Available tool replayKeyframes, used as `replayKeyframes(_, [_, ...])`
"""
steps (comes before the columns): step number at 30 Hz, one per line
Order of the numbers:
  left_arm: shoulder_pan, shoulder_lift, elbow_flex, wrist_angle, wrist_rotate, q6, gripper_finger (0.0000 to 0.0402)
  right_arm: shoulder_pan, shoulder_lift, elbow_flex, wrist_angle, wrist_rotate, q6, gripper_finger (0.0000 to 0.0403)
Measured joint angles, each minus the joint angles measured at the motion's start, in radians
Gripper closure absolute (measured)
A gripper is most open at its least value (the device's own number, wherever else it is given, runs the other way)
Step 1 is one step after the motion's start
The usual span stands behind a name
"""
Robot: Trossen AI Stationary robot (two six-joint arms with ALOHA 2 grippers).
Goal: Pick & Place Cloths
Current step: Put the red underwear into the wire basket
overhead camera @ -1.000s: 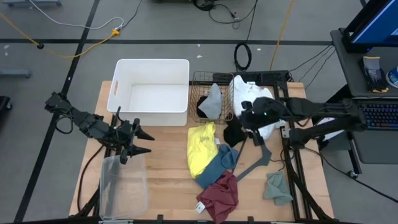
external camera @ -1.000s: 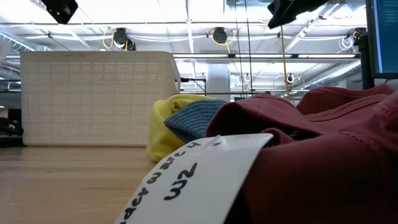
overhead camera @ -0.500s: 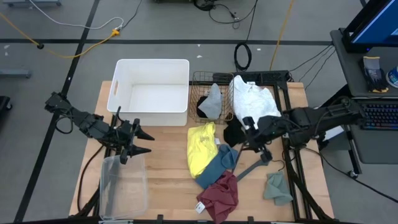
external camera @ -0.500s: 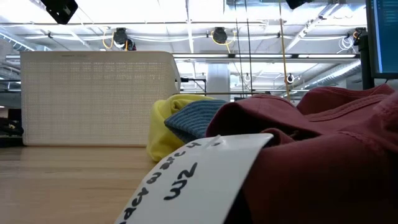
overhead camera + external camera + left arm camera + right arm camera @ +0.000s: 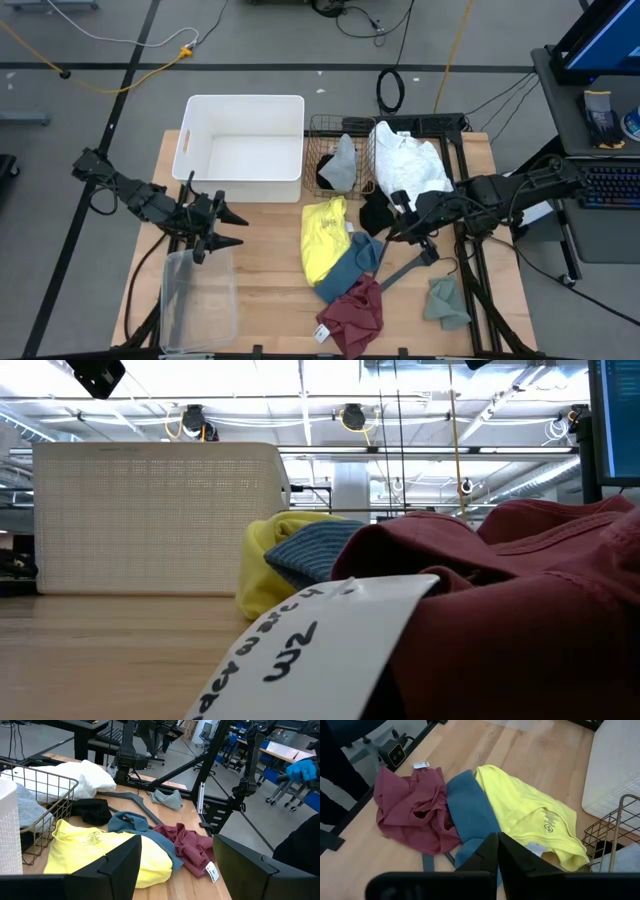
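Lifting now could come up empty, since the right gripper [image 5: 392,228] has its fingers pressed together beside the black cloth [image 5: 374,214], just right of the yellow cloth [image 5: 323,238], while the left gripper [image 5: 232,228] waits, fingers apart.

I see the yellow cloth [image 5: 323,238], blue-teal cloth [image 5: 351,264] and maroon cloth [image 5: 352,312] overlapping, crumpled, mid-table. The white cloth [image 5: 405,162] lies bunched beside a black cloth [image 5: 374,214]; a grey-green cloth [image 5: 444,301] lies apart.
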Motion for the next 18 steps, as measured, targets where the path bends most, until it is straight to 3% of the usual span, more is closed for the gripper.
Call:
replayKeyframes(3, [0.000,0.000,0.000,0.000,0.000,0.002,0.0151,0.000,0.008,0.000,0.008,-0.015,0.000,0.0399])
replayKeyframes(10, [0.000,0.000,0.000,0.000,0.000,0.008,0.0151,0.014,0.065,0.000,0.021,-0.210,-0.083,0.0401])
replayKeyframes(18, [0.000,0.000,0.000,0.000,0.000,0.008,0.0151,0.081,0.158,0.000,0.022,-0.214,-0.203,0.0401])
